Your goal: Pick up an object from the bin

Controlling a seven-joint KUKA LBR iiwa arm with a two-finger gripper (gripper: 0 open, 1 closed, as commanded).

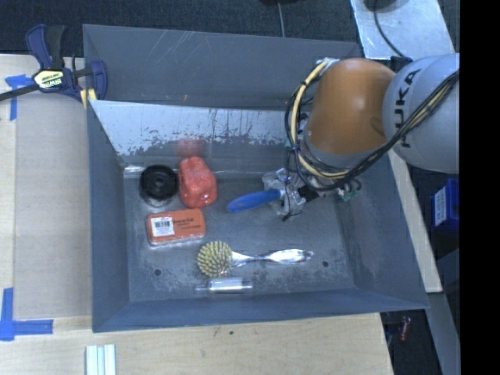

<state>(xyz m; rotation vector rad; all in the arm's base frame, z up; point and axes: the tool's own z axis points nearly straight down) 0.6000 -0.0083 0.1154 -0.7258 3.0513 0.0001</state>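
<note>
The hand [287, 196] sits at the right tip of the blue oblong thing [250, 201] lying in the middle of the bin [234, 114], apart or clamped I cannot tell, and a hold so near its end may let it tilt and slip out.

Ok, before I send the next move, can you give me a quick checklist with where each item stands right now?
1. Position: the gripper is low in the bin, at the right end of the blue elongated object: ok.
2. Blue elongated object actually gripped: cannot tell, because the wrist hides the contact.
3. Neighbours: the blue elongated object lies apart from the red lump and the round-headed brush: ok.
4. Lift path: nothing lies on top of the blue elongated object: ok.
5. Other things: the black disc and the orange labelled box sit at the left, away from the gripper: ok.
</note>
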